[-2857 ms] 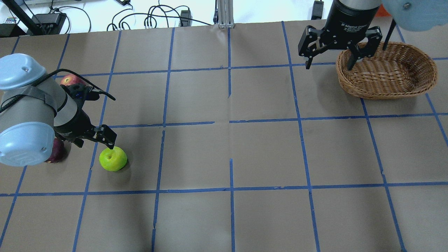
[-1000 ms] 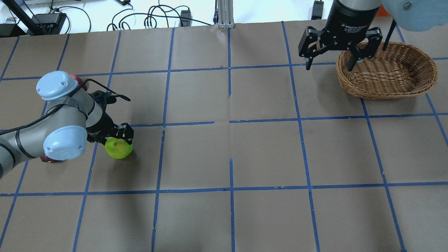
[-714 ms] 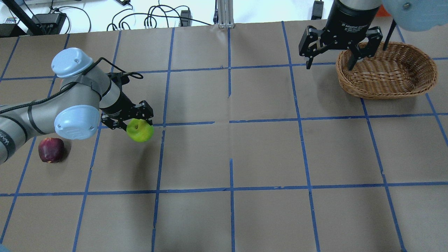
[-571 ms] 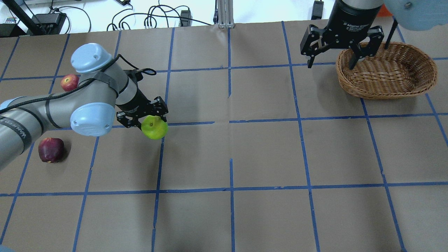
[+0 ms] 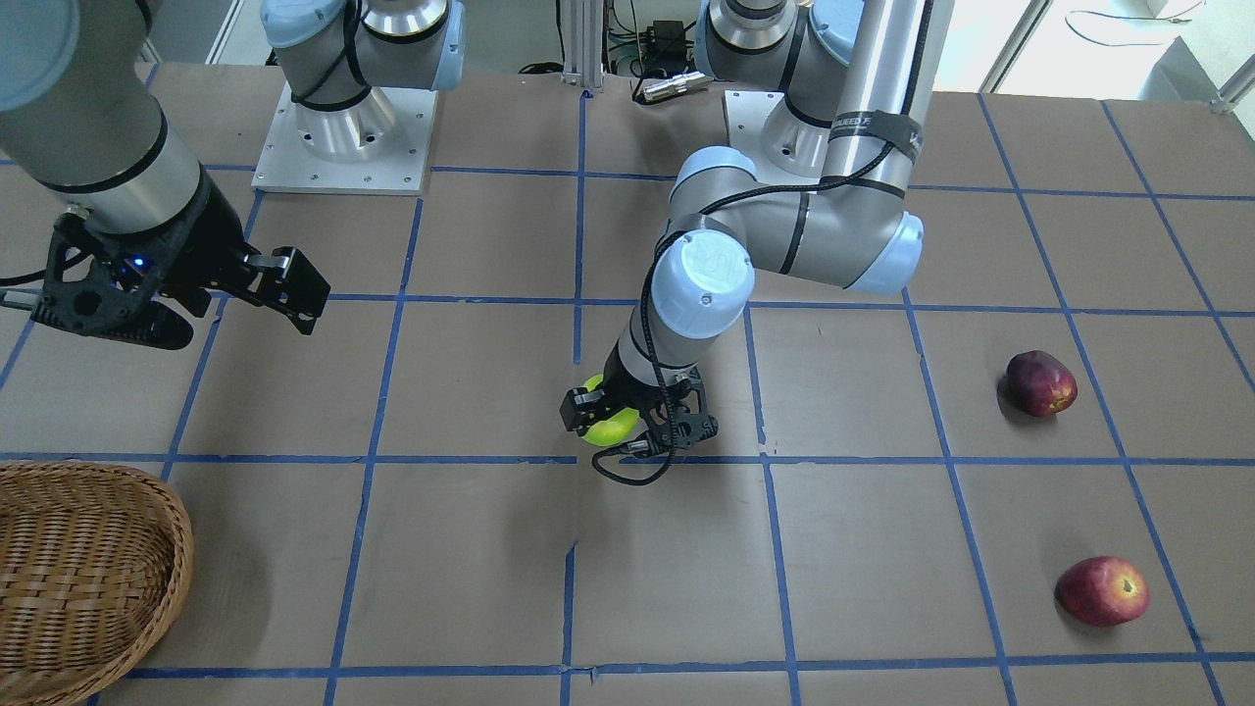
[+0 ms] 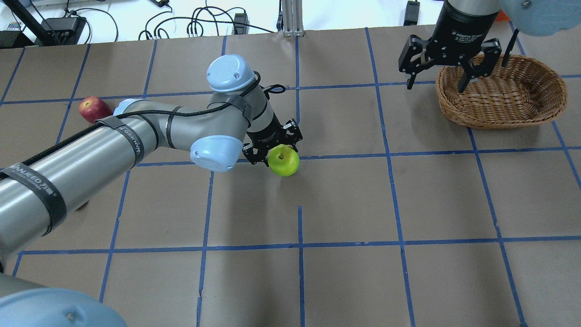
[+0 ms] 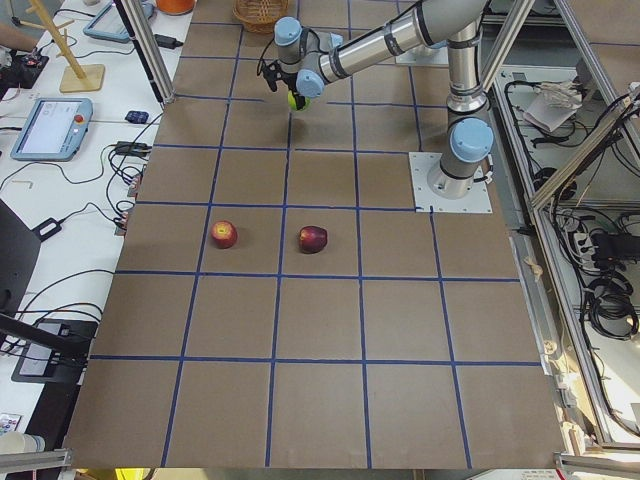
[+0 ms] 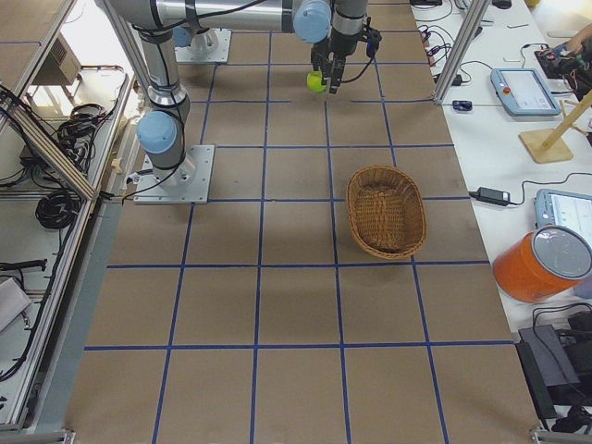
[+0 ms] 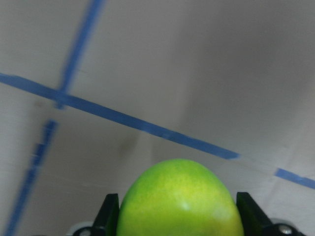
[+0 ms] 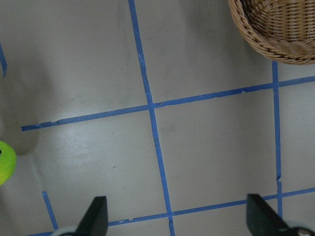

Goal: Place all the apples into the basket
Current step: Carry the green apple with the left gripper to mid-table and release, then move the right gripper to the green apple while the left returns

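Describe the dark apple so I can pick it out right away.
At the table end opposite the basket, two apples lie loose. The dark apple is the one nearer the left arm's base, maroon where its neighbour, the red apple, is lighter.

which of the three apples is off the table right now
The yellow-green apple, gripped by the left gripper above the table; the dark maroon apple and the lighter red apple both lie on it.

We held a bright yellow-green round apple (image 6: 285, 162) in our black left gripper (image 6: 279, 153), above blue-gridded brown table paper (image 6: 345, 200).
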`<action>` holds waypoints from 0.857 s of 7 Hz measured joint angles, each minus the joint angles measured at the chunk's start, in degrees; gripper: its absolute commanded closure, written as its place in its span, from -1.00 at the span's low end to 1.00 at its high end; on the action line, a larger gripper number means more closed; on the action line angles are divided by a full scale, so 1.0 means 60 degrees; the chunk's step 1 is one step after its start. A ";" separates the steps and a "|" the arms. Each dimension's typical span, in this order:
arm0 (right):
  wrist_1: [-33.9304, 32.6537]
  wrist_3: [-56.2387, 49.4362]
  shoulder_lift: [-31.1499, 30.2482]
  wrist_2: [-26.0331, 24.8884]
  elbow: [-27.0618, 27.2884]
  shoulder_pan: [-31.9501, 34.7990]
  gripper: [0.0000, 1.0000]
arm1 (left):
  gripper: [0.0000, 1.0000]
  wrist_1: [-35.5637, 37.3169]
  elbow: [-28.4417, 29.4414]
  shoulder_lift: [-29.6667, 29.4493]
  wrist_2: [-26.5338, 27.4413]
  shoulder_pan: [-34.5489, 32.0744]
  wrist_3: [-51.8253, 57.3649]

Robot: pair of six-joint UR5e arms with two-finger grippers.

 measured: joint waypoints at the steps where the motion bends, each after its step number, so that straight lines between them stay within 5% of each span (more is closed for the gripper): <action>1: -0.0233 0.0032 0.0266 0.0040 -0.0015 0.0004 -1.00 | -1.00 -0.0003 0.0195 -0.0172 0.0020 -0.0168 -0.0159; 4: -0.1172 0.0049 0.0803 0.0115 -0.0042 0.0294 -1.00 | -1.00 -0.0331 0.0478 0.0161 0.0449 0.0195 0.0480; 6: -0.1348 0.0295 0.1091 0.0144 -0.0028 0.0777 -1.00 | -1.00 -0.1572 0.0496 0.0967 0.0869 0.1458 0.2666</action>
